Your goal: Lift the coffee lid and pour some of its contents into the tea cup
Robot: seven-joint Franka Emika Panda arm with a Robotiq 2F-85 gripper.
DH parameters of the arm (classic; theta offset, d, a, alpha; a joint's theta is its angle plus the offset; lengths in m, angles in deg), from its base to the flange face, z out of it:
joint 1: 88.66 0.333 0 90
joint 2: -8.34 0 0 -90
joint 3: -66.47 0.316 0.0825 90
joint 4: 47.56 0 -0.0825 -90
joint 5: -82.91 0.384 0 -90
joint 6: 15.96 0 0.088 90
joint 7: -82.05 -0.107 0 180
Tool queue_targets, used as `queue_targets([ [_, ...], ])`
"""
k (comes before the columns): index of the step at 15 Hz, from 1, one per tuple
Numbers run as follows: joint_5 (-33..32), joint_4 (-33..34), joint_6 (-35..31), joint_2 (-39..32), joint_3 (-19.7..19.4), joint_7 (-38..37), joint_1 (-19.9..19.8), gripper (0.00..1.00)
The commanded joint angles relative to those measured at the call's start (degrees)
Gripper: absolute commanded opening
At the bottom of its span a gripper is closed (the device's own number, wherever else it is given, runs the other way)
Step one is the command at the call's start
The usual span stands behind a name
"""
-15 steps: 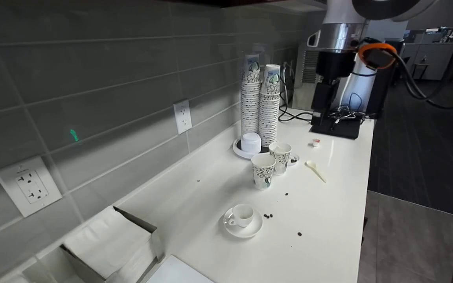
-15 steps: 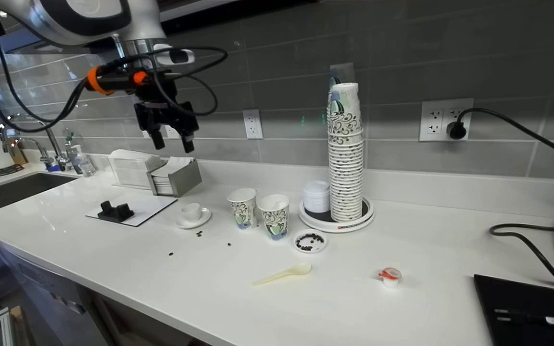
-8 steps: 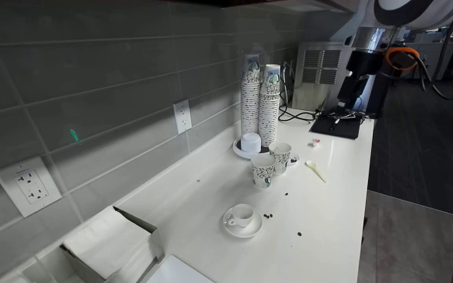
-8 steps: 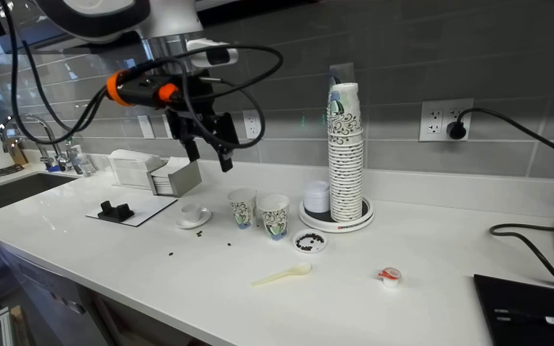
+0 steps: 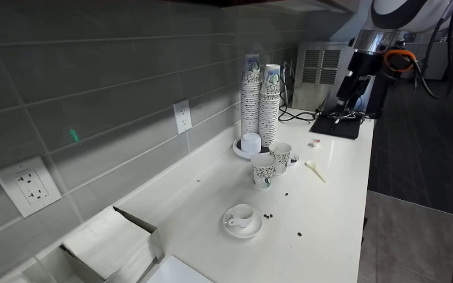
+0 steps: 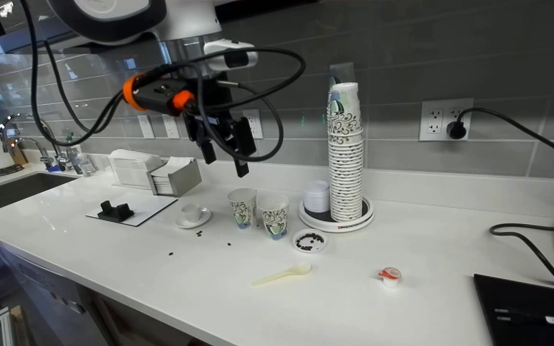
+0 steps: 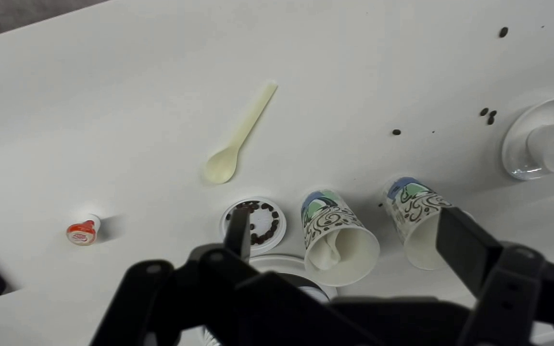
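The coffee lid (image 7: 260, 218), a shallow white cap with dark beans around its inside, lies flat on the counter. In an exterior view the lid (image 5: 296, 160) is partly hidden behind a paper cup. A low white tea cup (image 5: 243, 216) sits on its round saucer (image 5: 250, 232), also seen at the right edge of the wrist view. My gripper (image 6: 225, 162) hangs tilted in the air, well above the counter. Its fingers stand wide apart with nothing between them. In the wrist view the left finger (image 7: 239, 230) overlaps part of the lid without touching it.
Two patterned paper cups (image 6: 274, 218) stand between lid and tea cup. Tall cup stacks (image 6: 346, 168) rise from a round tray (image 6: 337, 226) behind the lid. A pale spoon (image 7: 245, 129), a creamer pod (image 7: 83, 231) and several loose beans (image 7: 491, 117) lie on the counter.
My gripper has moved right and lower in an exterior view, towards the paper cups, and has tilted. It stays open. The lid, tea cup and other objects have not moved.
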State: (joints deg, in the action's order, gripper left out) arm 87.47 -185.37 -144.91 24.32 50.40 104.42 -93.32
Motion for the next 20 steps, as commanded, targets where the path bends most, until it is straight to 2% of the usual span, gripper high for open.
queue_targets([
  [1,0.3,0.1,0.1,-0.1,0.9,0.2,-0.9,1.00],
  [6,0.3,0.1,0.1,-0.1,0.9,0.2,-0.9,1.00],
  [13,6.4,9.1,-6.6,-12.6,0.1,-4.8,-2.0,1.00],
  [17,10.0,15.3,-8.0,-20.0,0.3,-3.6,-4.7,1.00],
  [20,9.5,20.5,-7.8,-26.5,1.4,-4.0,-6.7,1.00],
])
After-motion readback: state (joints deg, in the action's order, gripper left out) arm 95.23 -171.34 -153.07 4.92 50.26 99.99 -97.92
